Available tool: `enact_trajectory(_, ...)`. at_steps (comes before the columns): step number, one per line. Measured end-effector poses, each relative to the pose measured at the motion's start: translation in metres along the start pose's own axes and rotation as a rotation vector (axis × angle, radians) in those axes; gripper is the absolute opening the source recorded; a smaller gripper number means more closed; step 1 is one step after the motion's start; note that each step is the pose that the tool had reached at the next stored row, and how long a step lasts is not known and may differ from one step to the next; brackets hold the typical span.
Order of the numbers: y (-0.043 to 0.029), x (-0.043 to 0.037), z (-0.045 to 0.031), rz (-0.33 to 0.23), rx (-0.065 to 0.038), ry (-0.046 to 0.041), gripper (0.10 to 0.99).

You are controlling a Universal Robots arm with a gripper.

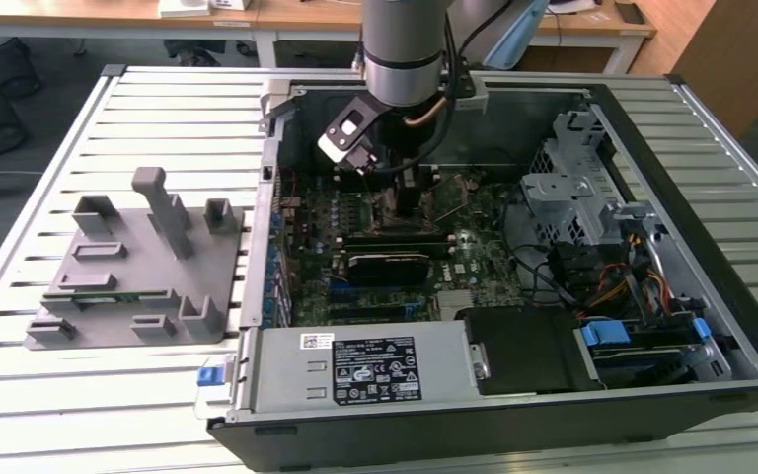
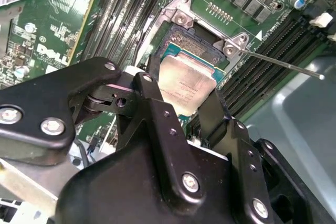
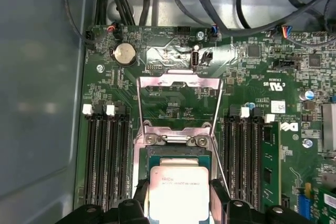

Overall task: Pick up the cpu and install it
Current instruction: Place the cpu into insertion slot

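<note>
Pinching the cpu (image 2: 186,80) by two opposite edges w/ the gripper (image 2: 184,92). Narrowing to approx chip width, w/ black fingers (image 2: 149,90) touching both sides. Holding it silvery top up, right at the socket (image 3: 176,153) on the motherboard (image 3: 252,77). Not managing to tell whether seated in the socket or just above it.

Noting in the first wrist view the metal load plate (image 3: 178,81) flipped up off the socket, just beyond the chip. Noting in the second wrist view a thin lever rod (image 2: 283,64) sticking out free to one side. Seeing dark RAM slots (image 3: 105,156) flanking the socket on both sides.

Reaching down w/ the arm (image 1: 406,59) into the open PC case (image 1: 485,434), approx mid-board. Noting the grey fixture block (image 1: 142,267) on the slatted table (image 1: 37,395), at the exterior view's left of the case, well apart from the gripper.
</note>
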State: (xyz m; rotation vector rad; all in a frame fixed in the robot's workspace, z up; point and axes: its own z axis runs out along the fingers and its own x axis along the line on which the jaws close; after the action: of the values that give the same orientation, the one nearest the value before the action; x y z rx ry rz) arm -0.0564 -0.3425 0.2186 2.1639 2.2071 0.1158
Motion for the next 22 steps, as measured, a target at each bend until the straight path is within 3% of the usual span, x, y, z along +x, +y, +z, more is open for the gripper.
enact_trajectory(11, -0.001, 0.0012, 0.0117, 0.006, 0.0, -0.0005, 0.541)
enact_trajectory(22, -0.0011, 0.0012, 0.0134, 0.006, 0.0, -0.0001, 0.541)
